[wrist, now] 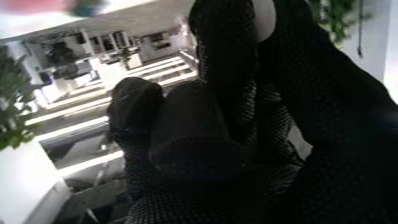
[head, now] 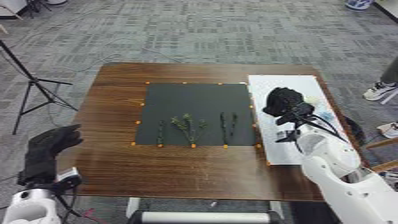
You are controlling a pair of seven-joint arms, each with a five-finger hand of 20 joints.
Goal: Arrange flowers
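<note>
In the head view my right hand point(head: 282, 102) is above the white board point(head: 275, 152) at the table's right, its fingers curled and no flower visible in it. The right wrist view shows the hand's dark glove point(wrist: 200, 135) with bent fingers; green leaves point(wrist: 13, 102) stand beyond it on one side and more foliage on the other. My left hand point(head: 49, 150) is beside the table's left edge, fingers loosely extended, holding nothing. On the dark mat point(head: 191, 97) lie a thin stem point(head: 161, 133), a branching leafy sprig point(head: 189, 129) and two slender dark stems point(head: 223, 126), side by side.
The brown table point(head: 178, 175) surrounds the mat. Small orange markers line the mat and board edges. A pale bluish item point(head: 328, 116) lies on the board beside my right wrist. A black tripod point(head: 34, 80) stands on the floor off the table's left side.
</note>
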